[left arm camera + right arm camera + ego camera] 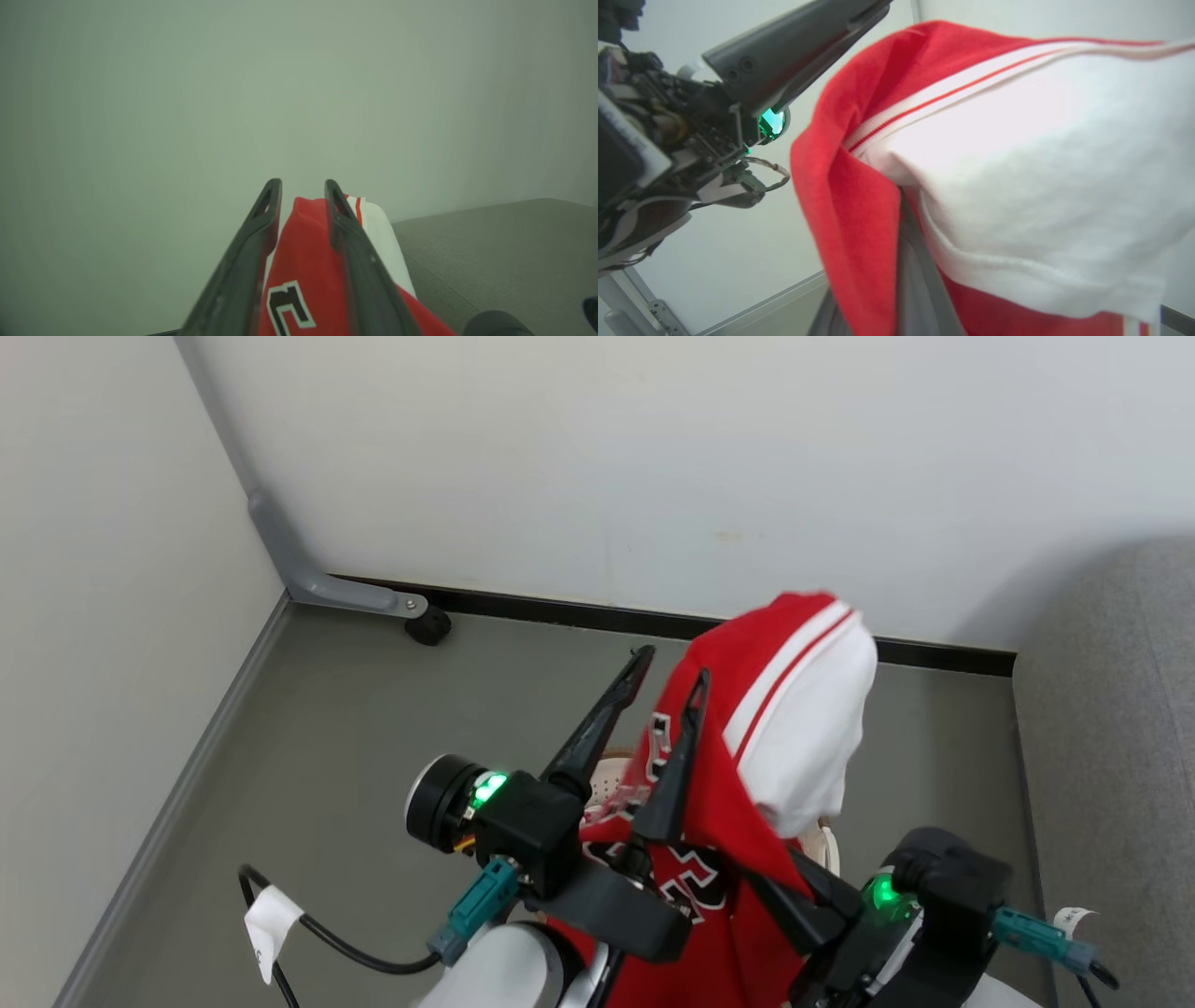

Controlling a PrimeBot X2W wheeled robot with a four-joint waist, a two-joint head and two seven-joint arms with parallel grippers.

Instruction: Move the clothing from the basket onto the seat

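The clothing [747, 747], a red jersey with white trim and a white cloth part, hangs raised in front of me, draped over my right gripper's fingers [794, 901]. Their tips are hidden under the cloth, and the jaws are shut on it. My left gripper [672, 667] stands beside the clothing, its fingers [273, 196] apart, and red cloth [303, 252] shows behind the gap. Below the arms, a bit of the cream perforated basket [611, 782] peeks out. The grey seat [1111, 756] lies to the right. In the right wrist view the clothing [1017, 177] is very close.
White walls meet in a corner at the far left. A grey metal leg with a black castor [428, 625] stands by the black skirting. A black cable with a white tag [271, 919] trails over the grey floor [355, 709].
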